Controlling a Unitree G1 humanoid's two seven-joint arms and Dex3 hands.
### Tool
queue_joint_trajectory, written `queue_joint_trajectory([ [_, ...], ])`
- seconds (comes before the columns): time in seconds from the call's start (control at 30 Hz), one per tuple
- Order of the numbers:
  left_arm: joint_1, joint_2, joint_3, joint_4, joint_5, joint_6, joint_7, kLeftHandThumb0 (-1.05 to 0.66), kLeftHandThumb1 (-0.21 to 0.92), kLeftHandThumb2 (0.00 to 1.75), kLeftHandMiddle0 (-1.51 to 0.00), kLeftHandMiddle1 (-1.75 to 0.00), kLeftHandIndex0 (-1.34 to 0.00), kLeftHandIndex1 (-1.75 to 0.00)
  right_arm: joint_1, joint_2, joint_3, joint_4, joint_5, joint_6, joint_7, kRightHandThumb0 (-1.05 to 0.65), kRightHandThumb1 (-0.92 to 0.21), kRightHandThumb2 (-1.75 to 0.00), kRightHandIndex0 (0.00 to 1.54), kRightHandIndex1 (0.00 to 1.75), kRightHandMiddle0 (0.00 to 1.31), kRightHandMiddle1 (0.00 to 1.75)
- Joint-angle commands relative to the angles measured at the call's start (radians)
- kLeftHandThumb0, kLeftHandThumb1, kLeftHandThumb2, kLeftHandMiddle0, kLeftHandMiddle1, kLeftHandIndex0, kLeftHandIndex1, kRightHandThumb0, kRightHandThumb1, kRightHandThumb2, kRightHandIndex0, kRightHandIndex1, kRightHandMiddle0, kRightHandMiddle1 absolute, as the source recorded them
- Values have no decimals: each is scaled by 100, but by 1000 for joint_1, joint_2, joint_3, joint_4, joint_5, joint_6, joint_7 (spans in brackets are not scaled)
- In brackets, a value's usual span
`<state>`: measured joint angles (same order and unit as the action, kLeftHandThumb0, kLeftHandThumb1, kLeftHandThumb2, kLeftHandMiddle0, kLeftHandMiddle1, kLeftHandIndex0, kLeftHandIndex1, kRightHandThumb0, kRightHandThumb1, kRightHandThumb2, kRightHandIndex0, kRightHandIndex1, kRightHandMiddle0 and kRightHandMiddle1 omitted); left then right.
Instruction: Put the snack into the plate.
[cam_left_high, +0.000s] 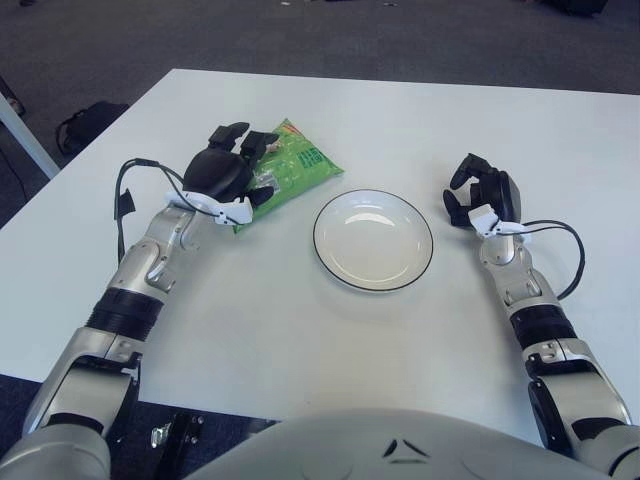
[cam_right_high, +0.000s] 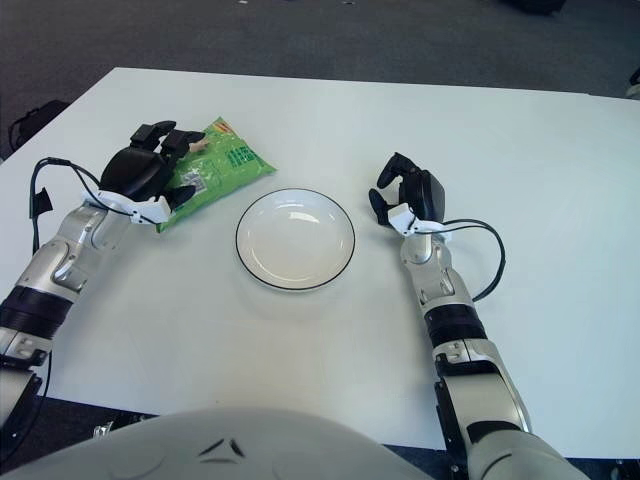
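One step in hand: getting hold of the snack; nothing on the plate yet.
Snack: green packet (cam_left_high: 285, 172), flat on white worktop (cam_left_high: 300, 320), at approx 10 o'clock from plate, just beside its rim but not touching.
Plate: white w/ dark rim (cam_left_high: 372, 240), mid-worktop, btwn the two hands.
Left hand: (cam_left_high: 228, 170) over the packet's near-left end, covering part of it. Fingers spread fwd across the top of the packet, not wrapped around it. Looks like contact on the upper face, but can't tell how firm. No grip yet by my read.
Right hand: (cam_left_high: 478, 192) at 3 o'clock of plate, near the rim, apart from it. Fingers half curled, holding nothing. Idle.
How to do it well (judgement): packet is soft and lies flat, so fingers need an edge to get under. Best bet is to pinch the near end btwn thumb and the two fingers, close fully before any lift. Lift enough to clear the plate rim, carry toward 4 o'clock, let go over plate centre.
Risk (judgement): slick film may slide away on the worktop if pressed from above only; a loose pinch could drop it short of the rim.
Cable: black lead (cam_left_high: 135, 172) loops off left wrist, keep it clear of the packet.
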<state>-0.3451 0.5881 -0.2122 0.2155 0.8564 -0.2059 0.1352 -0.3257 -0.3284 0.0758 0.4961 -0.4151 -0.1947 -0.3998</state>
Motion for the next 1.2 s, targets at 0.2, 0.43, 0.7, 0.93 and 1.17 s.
queue_joint_trajectory([
  [0.2,-21,-67,-20,-94,99,251,-60,-104,92,84,0,0,0,-2,96,9,29,55,-16,40,32,-55,-18,-148,133,175,73,175],
  [0.43,-23,-100,-30,-118,86,321,-113,-105,92,77,0,0,0,0,96,6,36,53,-23,43,29,-55,-18,-149,133,175,74,175],
  [0.7,-85,-151,-69,-12,92,369,-135,-105,92,63,0,0,0,0,99,8,43,44,-33,51,22,-55,-17,-150,133,175,74,175],
  [0.93,-145,-182,-99,117,88,390,-98,-105,92,61,0,0,0,0,107,6,44,30,-32,53,28,-56,-16,-151,133,175,75,175],
  [1.17,-171,-205,-119,159,85,415,-86,-105,92,63,0,0,0,0,111,-1,50,25,-37,48,31,-56,-16,-151,132,175,75,175],
])
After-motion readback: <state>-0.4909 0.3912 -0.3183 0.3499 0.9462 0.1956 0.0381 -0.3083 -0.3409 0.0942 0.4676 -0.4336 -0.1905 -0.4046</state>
